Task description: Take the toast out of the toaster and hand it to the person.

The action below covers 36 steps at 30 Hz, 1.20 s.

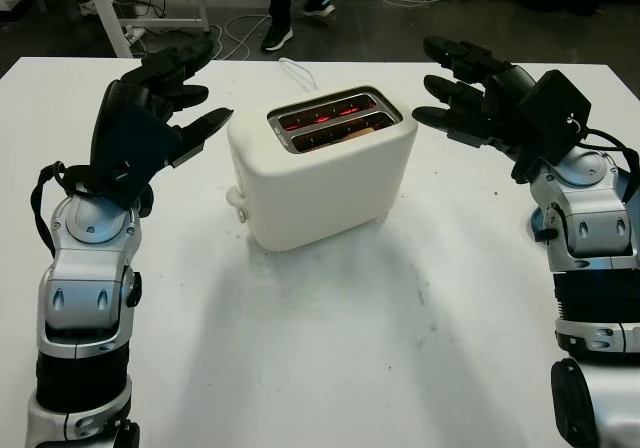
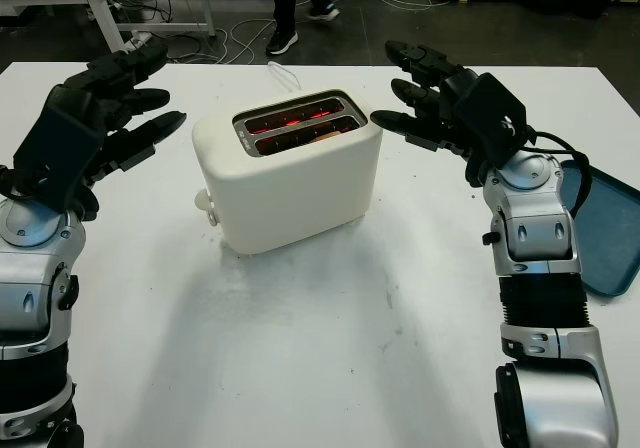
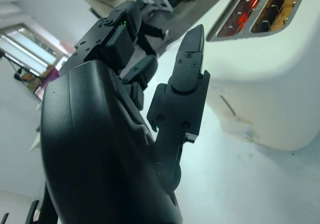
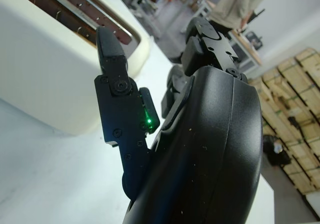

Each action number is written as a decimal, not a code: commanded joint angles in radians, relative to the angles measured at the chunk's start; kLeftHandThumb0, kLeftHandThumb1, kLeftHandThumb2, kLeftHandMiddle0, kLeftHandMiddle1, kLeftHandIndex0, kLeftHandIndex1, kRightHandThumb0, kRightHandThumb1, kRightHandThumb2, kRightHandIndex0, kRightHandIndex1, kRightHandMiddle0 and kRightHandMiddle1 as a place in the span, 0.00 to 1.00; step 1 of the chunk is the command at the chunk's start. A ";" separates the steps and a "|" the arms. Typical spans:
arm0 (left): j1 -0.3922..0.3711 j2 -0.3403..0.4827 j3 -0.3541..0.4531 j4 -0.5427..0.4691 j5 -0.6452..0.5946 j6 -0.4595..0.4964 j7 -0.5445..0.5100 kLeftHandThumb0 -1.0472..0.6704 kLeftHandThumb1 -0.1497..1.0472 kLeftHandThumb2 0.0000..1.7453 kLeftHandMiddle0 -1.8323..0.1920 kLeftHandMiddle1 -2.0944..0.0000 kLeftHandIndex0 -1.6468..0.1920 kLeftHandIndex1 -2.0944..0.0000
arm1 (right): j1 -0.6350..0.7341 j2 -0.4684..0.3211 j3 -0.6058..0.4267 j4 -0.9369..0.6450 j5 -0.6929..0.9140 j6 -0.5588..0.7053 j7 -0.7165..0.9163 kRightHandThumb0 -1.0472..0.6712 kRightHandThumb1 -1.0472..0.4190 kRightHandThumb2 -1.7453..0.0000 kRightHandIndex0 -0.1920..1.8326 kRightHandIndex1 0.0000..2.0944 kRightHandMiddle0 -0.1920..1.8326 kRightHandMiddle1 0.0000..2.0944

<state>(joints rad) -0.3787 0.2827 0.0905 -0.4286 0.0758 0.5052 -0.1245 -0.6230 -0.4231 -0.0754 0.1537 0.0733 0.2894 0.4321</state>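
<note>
Toast [image 1: 350,134] in toaster [image 1: 325,173] — unlabelled, hands open

1 toaster [image 1: 320,173], 1 toast [image 1: 350,134], 2 hands, 1 tray [image 2: 605,230], 1 person [image 2: 295,3]

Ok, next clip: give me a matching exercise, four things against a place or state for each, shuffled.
Things:
1. toaster
2. left robot hand
3. right robot hand
4. blue tray

Places or states:
A. at the table's right edge
B. open, on the toaster's left side
C. slots glowing red, mid-table
D. open, on the toaster's right side

Pairs: 1-C, 2-B, 3-D, 4-A
</note>
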 commanded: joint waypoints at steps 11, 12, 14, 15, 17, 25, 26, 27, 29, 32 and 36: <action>-0.005 -0.006 -0.008 -0.012 -0.011 0.027 -0.007 0.33 0.89 0.06 0.84 0.58 0.62 0.99 | 0.002 0.017 -0.003 0.000 0.014 -0.009 -0.006 0.35 0.13 1.00 0.23 0.02 0.23 0.01; -0.004 -0.007 -0.008 -0.012 -0.011 0.026 -0.007 0.33 0.89 0.06 0.84 0.58 0.62 0.99 | 0.001 0.021 -0.007 0.002 0.020 -0.007 -0.008 0.36 0.14 1.00 0.23 0.01 0.23 0.01; -0.001 -0.007 -0.008 -0.012 -0.008 0.019 -0.005 0.33 0.89 0.07 0.84 0.58 0.62 0.99 | 0.000 0.023 -0.011 0.001 0.027 0.005 -0.011 0.36 0.14 1.00 0.22 0.01 0.23 0.01; -0.001 -0.005 -0.008 -0.012 -0.006 0.017 -0.005 0.33 0.89 0.07 0.84 0.57 0.61 0.99 | 0.000 0.020 -0.010 0.001 0.026 0.006 -0.010 0.35 0.14 1.00 0.22 0.01 0.22 0.01; 0.001 0.001 -0.009 -0.009 0.000 0.004 -0.005 0.32 0.89 0.07 0.84 0.57 0.61 0.99 | 0.001 0.011 -0.006 0.003 0.022 -0.006 -0.002 0.34 0.14 1.00 0.21 0.01 0.22 0.00; 0.014 -0.001 -0.002 -0.024 0.000 0.004 -0.001 0.33 0.89 0.07 0.84 0.56 0.61 0.98 | 0.025 0.021 -0.001 -0.038 0.029 0.015 -0.004 0.35 0.12 1.00 0.23 0.02 0.24 0.01; 0.015 -0.005 0.001 -0.032 -0.004 0.018 0.000 0.33 0.89 0.07 0.84 0.56 0.61 0.98 | 0.028 0.022 -0.002 -0.042 0.032 0.018 -0.004 0.35 0.12 1.00 0.23 0.02 0.24 0.02; 0.014 -0.008 0.002 -0.041 -0.005 0.033 0.002 0.33 0.89 0.07 0.84 0.56 0.61 0.99 | 0.032 0.022 0.000 -0.050 0.034 0.025 -0.005 0.35 0.12 1.00 0.24 0.02 0.25 0.02; 0.015 -0.013 0.005 -0.051 -0.009 0.051 0.004 0.34 0.89 0.07 0.85 0.56 0.61 0.99 | 0.044 0.021 0.007 -0.062 0.030 0.022 -0.005 0.35 0.12 1.00 0.24 0.03 0.25 0.02; 0.021 -0.015 0.007 -0.057 -0.009 0.057 0.003 0.34 0.89 0.08 0.85 0.57 0.62 0.99 | 0.063 0.020 0.018 -0.080 0.027 0.015 -0.001 0.33 0.12 1.00 0.23 0.03 0.25 0.02; 0.028 -0.017 0.011 -0.061 -0.012 0.053 0.000 0.35 0.89 0.08 0.85 0.57 0.62 0.99 | 0.083 0.023 0.022 -0.116 0.029 0.038 -0.012 0.33 0.12 1.00 0.23 0.03 0.25 0.02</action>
<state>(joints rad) -0.3580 0.2686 0.0952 -0.4782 0.0735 0.5506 -0.1281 -0.5506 -0.4068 -0.0561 0.0585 0.0979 0.3098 0.4267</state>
